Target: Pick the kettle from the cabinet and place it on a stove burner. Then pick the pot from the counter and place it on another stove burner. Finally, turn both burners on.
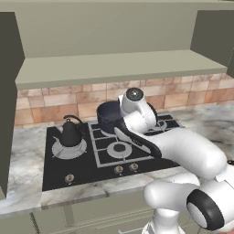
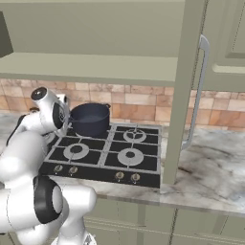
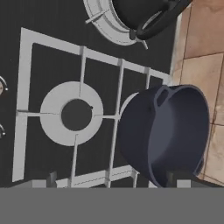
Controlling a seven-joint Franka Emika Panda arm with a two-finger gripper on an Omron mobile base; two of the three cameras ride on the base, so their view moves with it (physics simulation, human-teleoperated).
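The small dark kettle point(image 1: 71, 132) stands on the wide silvery stove burner point(image 1: 68, 149) at the stove's left; in the hand view the kettle point(image 3: 140, 15) is at the top edge. The navy pot point(image 1: 109, 116) point(image 2: 90, 118) point(image 3: 164, 131) sits on a rear grate by the tiled wall. My gripper point(image 3: 113, 180) hovers over the stove, looking down, open and empty, with one fingertip point(image 3: 177, 179) close to the pot's side. The cabinet point(image 1: 114, 68) above is open, and its door point(image 2: 184, 91) swings out on the right.
A front middle burner point(image 3: 76, 114) with a grey ring lies under the hand. Knobs point(image 1: 119, 169) line the stove's front edge. Marbled counter point(image 2: 215, 172) spreads on both sides. The open door's long handle point(image 2: 198, 91) juts over the right counter.
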